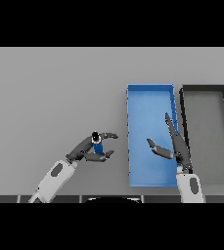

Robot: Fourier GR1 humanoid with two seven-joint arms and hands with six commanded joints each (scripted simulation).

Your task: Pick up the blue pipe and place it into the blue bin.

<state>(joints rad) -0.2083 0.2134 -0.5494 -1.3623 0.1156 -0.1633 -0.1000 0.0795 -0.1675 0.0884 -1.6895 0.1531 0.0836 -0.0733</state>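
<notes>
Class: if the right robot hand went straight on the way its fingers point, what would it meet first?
Probably the far wall of the blue bin; the right robot hand points up-view over it, though height is unclear.

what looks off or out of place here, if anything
Nothing stands out. The blue pipe stands upright on the table within the left hand, the blue bin and black bin sit square, and the right hand hovers open.

Left hand (91,149) at about 7 o'clock, fingers curled round the blue pipe (98,146), just beside the blue bin's (150,89) left wall. Right hand (174,146) at 4 o'clock, fingers straight, over the bin's right side. Black bin (205,88) at 3 o'clock, beside the blue one, on the grey bench (55,93).
</notes>
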